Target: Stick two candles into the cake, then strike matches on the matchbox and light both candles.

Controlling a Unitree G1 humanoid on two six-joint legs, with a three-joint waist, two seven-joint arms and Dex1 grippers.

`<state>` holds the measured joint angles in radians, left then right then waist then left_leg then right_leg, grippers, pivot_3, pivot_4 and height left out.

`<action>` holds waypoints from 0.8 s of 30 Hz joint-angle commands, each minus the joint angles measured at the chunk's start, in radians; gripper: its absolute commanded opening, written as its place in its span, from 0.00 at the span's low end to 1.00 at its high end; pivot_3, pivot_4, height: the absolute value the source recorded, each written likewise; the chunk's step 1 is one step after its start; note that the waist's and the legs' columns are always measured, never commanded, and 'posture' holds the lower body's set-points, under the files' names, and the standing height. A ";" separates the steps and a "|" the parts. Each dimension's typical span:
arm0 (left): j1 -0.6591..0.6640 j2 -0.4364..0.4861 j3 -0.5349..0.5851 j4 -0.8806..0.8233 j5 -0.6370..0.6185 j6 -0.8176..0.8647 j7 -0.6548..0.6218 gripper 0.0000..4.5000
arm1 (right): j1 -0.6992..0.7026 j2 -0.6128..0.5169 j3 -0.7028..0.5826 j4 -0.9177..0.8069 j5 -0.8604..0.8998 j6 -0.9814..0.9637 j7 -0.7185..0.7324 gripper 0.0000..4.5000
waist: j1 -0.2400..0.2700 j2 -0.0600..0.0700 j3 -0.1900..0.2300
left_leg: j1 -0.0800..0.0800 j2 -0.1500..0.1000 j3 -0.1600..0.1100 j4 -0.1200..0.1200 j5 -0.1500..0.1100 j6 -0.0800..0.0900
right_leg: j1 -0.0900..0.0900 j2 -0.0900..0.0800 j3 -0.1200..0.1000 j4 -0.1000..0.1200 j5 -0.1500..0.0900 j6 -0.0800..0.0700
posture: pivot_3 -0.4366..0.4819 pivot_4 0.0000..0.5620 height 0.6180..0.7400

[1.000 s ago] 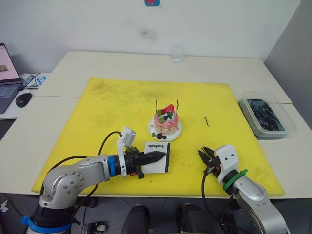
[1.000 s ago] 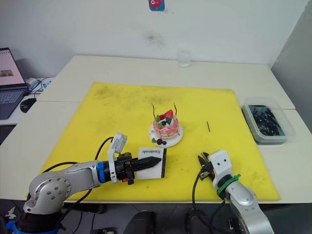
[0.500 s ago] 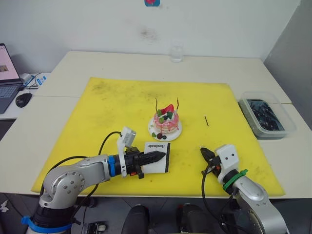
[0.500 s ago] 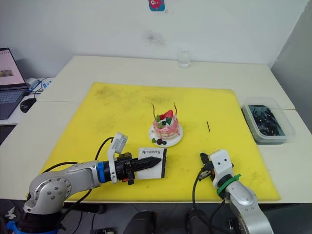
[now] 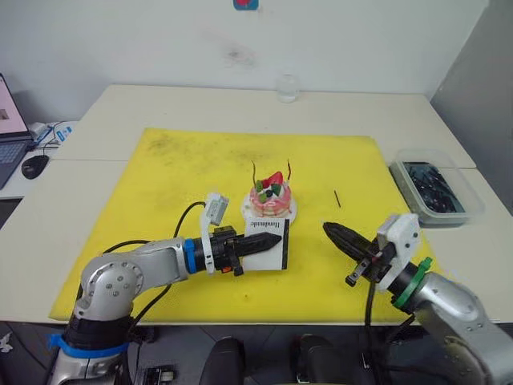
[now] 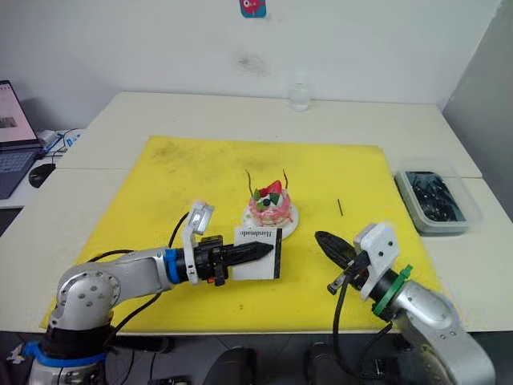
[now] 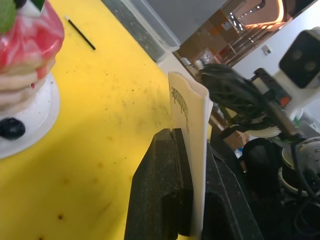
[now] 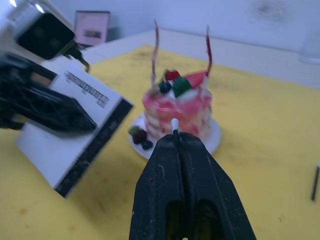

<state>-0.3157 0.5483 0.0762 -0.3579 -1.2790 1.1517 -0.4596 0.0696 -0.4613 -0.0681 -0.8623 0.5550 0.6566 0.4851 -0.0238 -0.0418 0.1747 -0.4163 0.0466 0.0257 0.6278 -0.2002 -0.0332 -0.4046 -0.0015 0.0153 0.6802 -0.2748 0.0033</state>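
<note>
- Cake on its small white plate sits about mid yellow mat, which covers the front-middle of the worktop. Both candles already stand upright in the top, one each side of the strawberry; neither looks lit.
- Left pincer is closed on the matchbox, fingers clamping it from both flat faces (clear in left wrist view). Box is held up off the mat, just in front of the plate, black edge turned toward the right arm – prob. so the striking strip is presented for a swipe.
- Right pincer is closed on a match: only the pale tip pokes out between the fingertips in the right wrist view. It hovers above the mat, right of the box w/ a gap, pointing toward box and cake – looks set up for the strike.
- Second match lies loose on the mat, right of the cake, nearer the mat's right edge; spare for candle no. 2.
- Clear bin of dark bits at the worktop's right edge, glass near the back edge; both well out of the way.
- Judgement: sticking step done, lighting not begun. Next needs match head dragged along the black edge while left arm keeps the box firm.
</note>
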 commanded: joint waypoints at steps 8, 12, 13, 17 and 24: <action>-0.110 0.032 0.026 0.105 -0.150 0.113 -0.037 0.00 | -0.106 -0.141 -0.051 -0.058 0.282 0.099 0.055 0.01 | -0.002 0.000 0.000 | 0.000 0.000 0.000 0.000 0.000 0.000 | 0.000 0.000 0.000 0.000 0.000 0.000 | 0.48 0.27 1.00; -0.105 0.043 0.026 0.097 -0.163 0.119 -0.041 0.00 | -0.128 -0.177 -0.037 -0.049 0.302 0.092 0.073 0.01 | -0.002 0.000 0.000 | 0.000 0.000 0.000 0.000 0.000 0.000 | 0.000 0.000 0.000 0.000 0.000 0.000 | 0.48 0.27 1.00; -0.101 0.046 0.026 0.090 -0.164 0.118 -0.045 0.00 | -0.135 -0.186 -0.032 -0.046 0.301 0.090 0.079 0.01 | -0.002 0.000 0.000 | 0.000 0.000 0.000 0.000 0.000 0.000 | 0.000 0.000 0.000 0.000 0.000 0.000 | 0.48 0.27 1.00; -0.091 0.048 0.029 0.079 -0.168 0.114 -0.045 0.00 | -0.160 -0.210 -0.012 -0.036 0.286 0.079 0.095 0.01 | -0.002 0.000 0.000 | 0.000 0.000 0.000 0.000 0.000 0.000 | 0.000 0.000 0.000 0.000 0.000 0.000 | 0.48 0.27 1.00; -0.087 0.042 0.030 0.075 -0.158 0.100 -0.048 0.00 | -0.231 -0.281 0.100 0.014 0.071 -0.015 0.128 0.01 | -0.002 0.000 0.000 | 0.000 0.000 0.000 0.000 0.000 0.000 | 0.000 0.000 0.000 0.000 0.000 0.000 | 0.48 0.27 1.00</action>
<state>-0.3991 0.5895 0.0844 -0.2489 -1.4184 1.2691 -0.4923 -0.1395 -0.7392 0.0235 -0.8453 0.6740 0.6850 0.6075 -0.0256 -0.0421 0.1749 -0.4166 0.0465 0.0259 0.6278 -0.2002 -0.0331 -0.4051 -0.0012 0.0157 0.6798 -0.2750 0.0032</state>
